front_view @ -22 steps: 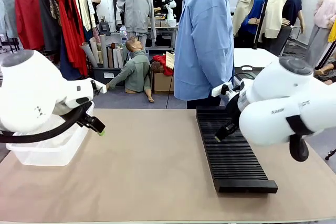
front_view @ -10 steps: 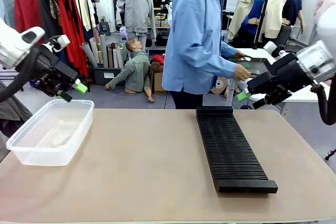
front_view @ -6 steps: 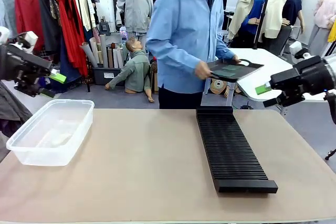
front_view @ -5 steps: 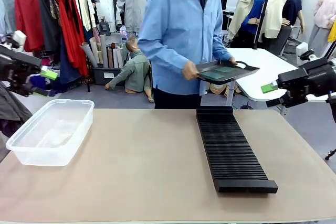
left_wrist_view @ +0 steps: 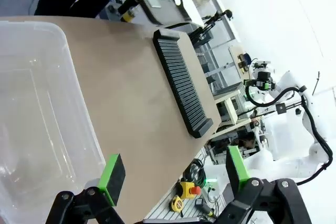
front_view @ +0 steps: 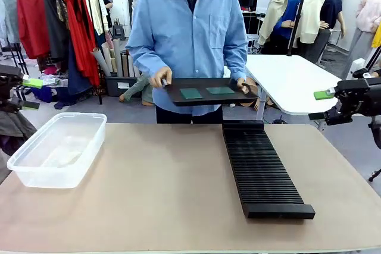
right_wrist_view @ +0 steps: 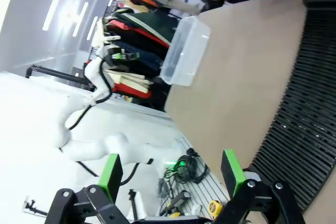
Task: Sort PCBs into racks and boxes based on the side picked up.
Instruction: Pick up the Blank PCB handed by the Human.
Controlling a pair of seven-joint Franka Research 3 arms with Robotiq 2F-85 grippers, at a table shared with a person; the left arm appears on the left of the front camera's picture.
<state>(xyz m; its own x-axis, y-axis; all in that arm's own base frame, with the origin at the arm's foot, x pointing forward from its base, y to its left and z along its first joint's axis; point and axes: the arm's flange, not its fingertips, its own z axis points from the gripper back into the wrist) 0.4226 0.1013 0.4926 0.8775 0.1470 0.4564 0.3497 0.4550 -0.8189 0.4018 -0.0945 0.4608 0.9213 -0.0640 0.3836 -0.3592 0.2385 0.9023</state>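
Beyond the far edge of the table [front_view: 166,188], a person holds a black tray [front_view: 205,100] carrying two PCBs [front_view: 191,93] side by side, between the spread, empty left fingers [front_view: 33,82] and right fingers [front_view: 324,94], nearer the right.

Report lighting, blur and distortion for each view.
Front view: even indoor light, sharp, with the PCBs on the person's tray visible only as plain green rectangles. Left wrist view: rolled sideways, with wide-angle bend along the rack, blown-out white at right and faint reflections in the box. Right wrist view: also rolled, left side washed out white.
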